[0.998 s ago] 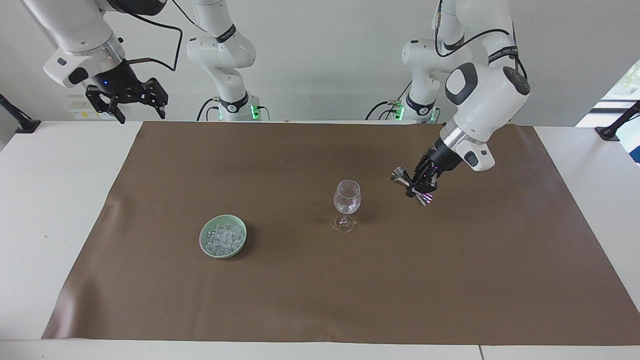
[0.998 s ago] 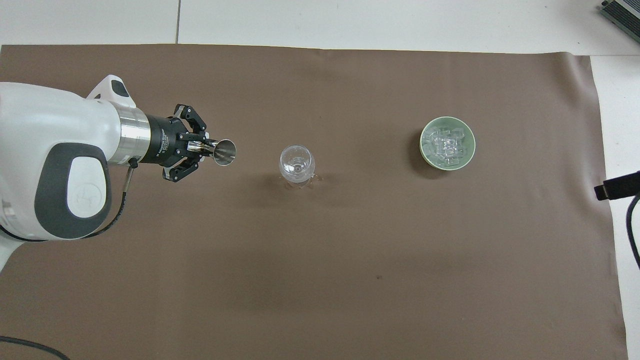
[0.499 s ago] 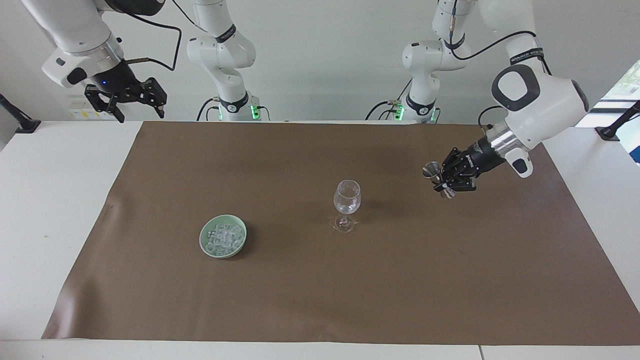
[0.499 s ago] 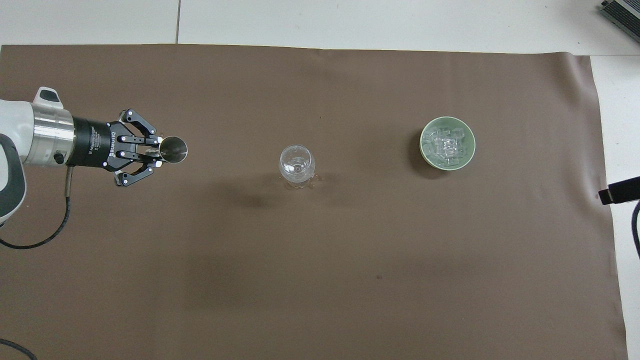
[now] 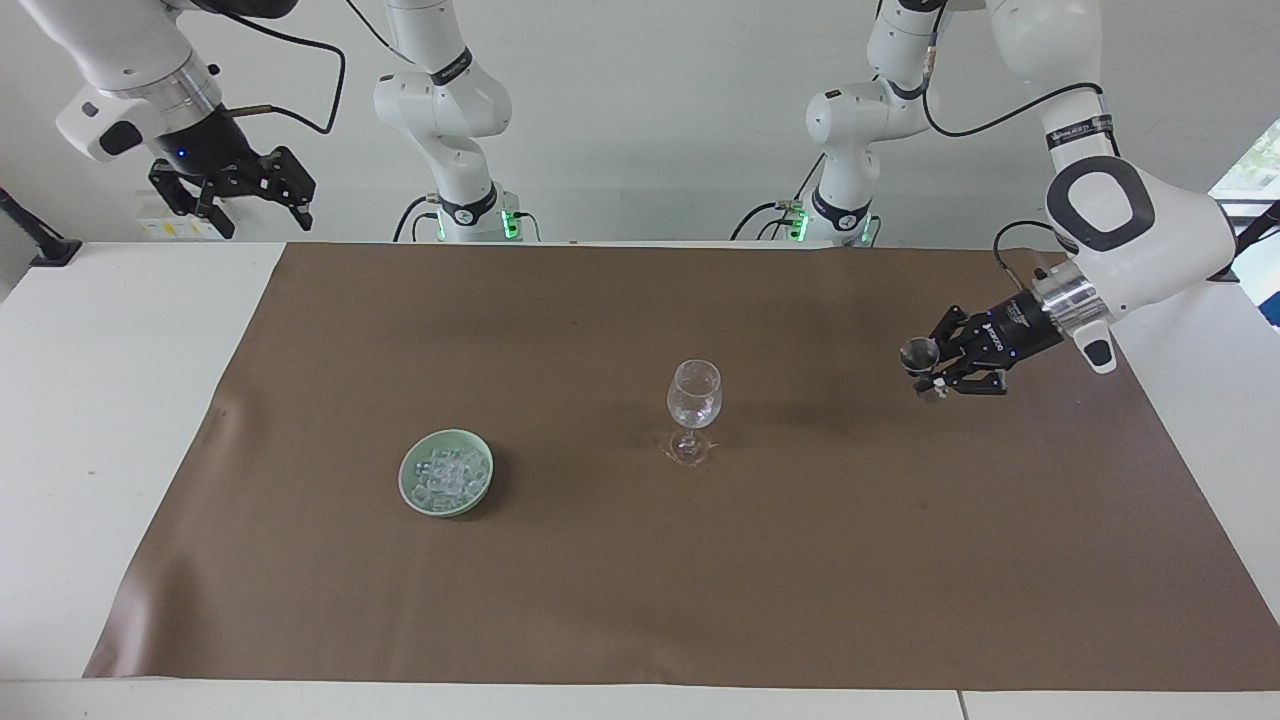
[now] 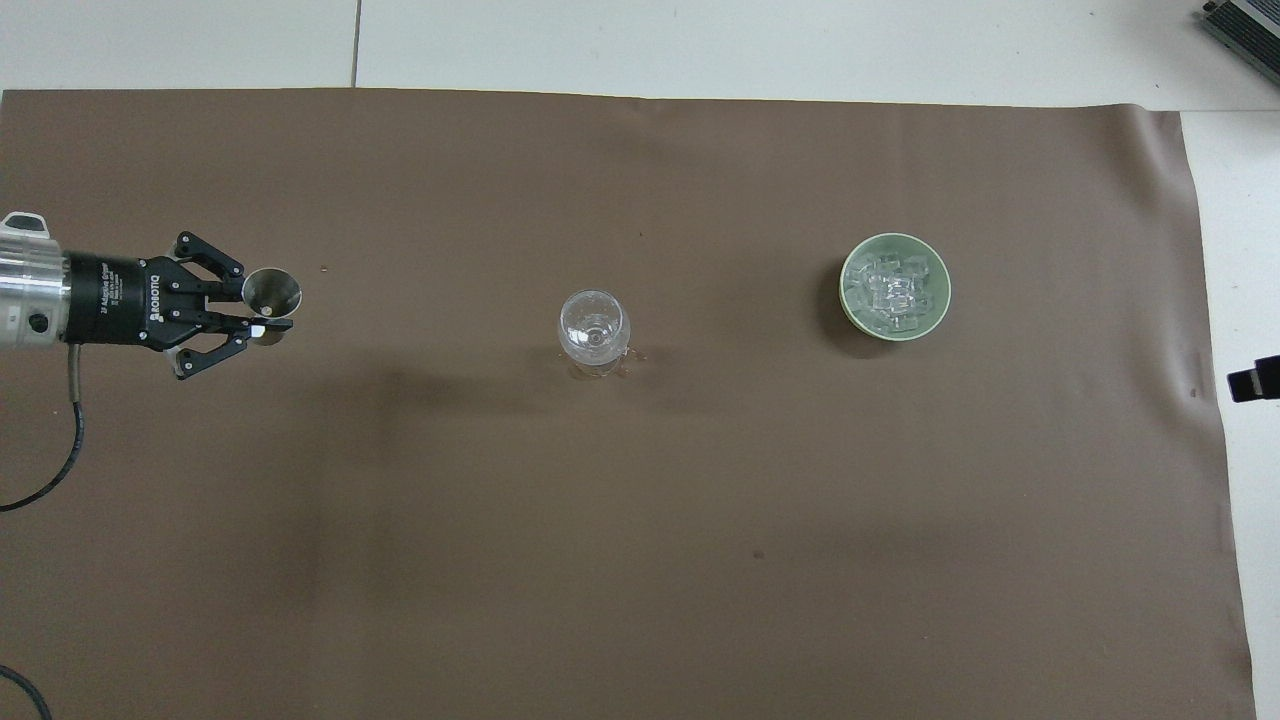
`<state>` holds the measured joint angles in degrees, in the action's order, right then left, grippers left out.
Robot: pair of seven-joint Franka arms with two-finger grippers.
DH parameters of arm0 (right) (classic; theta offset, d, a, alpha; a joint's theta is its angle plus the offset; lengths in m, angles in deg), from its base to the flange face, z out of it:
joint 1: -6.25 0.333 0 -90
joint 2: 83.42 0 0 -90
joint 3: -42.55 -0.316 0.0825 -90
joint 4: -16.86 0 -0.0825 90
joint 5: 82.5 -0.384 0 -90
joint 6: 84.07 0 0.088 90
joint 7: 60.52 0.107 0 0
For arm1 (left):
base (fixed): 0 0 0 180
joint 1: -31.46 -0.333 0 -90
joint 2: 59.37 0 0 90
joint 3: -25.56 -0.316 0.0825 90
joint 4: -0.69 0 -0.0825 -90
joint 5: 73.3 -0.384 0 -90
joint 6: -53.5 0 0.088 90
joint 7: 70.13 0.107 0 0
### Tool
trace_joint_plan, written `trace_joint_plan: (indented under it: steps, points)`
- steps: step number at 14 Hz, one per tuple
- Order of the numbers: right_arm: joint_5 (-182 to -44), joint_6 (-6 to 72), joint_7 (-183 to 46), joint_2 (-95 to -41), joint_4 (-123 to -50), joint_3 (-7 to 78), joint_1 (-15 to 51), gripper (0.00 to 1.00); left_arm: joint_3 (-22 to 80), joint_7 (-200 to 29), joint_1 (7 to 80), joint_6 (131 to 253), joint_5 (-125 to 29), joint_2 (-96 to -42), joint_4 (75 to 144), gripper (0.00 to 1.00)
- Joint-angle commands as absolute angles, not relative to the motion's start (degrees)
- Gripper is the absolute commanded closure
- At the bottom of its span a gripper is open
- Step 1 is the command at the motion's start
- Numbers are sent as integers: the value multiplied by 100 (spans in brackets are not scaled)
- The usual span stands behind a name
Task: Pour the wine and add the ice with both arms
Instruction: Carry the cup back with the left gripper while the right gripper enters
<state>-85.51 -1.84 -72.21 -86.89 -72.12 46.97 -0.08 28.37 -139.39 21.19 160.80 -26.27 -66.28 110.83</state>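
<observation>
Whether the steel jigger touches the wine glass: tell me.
Apart. The facing view shows bare brown mat between the jigger, held by the left gripper, and the wine glass.

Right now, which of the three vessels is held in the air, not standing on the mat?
The metal jigger, gripped by the left gripper. The stemmed glass and the green bowl of ice stand on the brown mat.

A plain pale grey wall (image 5: 640, 120) stood along twelve o'clock in the facing view. Below it lay a white rectangular table (image 5: 110, 420), largely covered by a brown matte sheet (image 5: 640, 560). At three o'clock a bright window (image 5: 1245, 170) let in daylight.
</observation>
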Motion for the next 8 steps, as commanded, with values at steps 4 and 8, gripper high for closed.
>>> trace_joint_plan:
  steps: [4, 8]
  points:
    - [-8610, 828, -5490, -8922, -8094, 4554, 554, 0, 2890, -13052, 1661, 16125, -1539, -6710, 11468, 100]
    - [-8610, 2407, -5446, -8686, -9332, 4545, 712, 0, 2890, -12866, 1450, 16353, -1169, -6904, 11608, 100]
